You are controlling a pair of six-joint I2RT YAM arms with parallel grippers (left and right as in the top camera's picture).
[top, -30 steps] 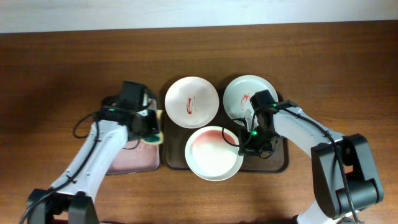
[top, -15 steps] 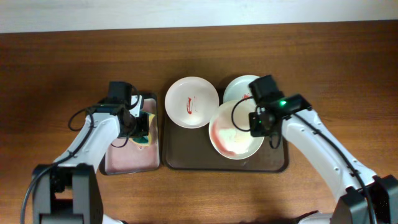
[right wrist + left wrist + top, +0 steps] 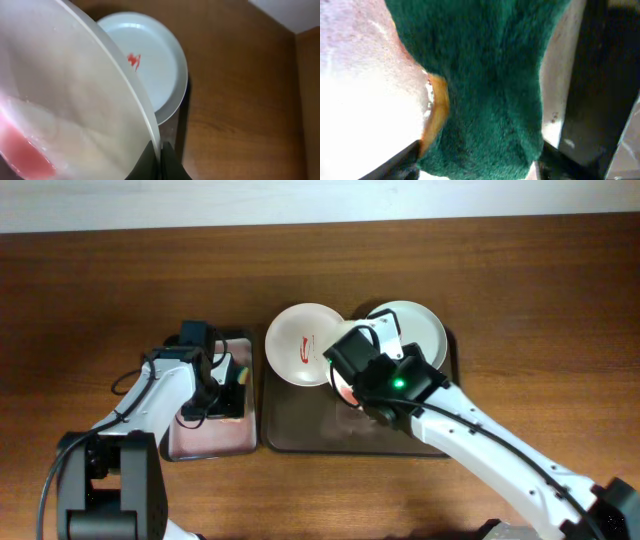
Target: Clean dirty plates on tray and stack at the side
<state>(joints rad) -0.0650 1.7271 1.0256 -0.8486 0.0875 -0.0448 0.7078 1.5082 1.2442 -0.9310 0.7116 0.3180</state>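
Your bench (image 3: 100,280) carries a dark tray (image 3: 300,438) beneath the right pincer (image 3: 159,157) and a pink tray (image 3: 200,442) beneath the left pincer (image 3: 477,161), the two trays side by side. The right pincer is clenched on the rim of a white plate (image 3: 75,100), which it holds steeply tilted above the dark tray, with pink-red liquid pooled at the low side. A second plate (image 3: 300,345) with a red squiggle lies flat on the tray to that pincer's left, and a third plate (image 3: 422,330) lies flat to its right. The left pincer is closing on a green sponge (image 3: 485,85) with a yellow backing, low over the pink tray; the sponge fills that wrist view
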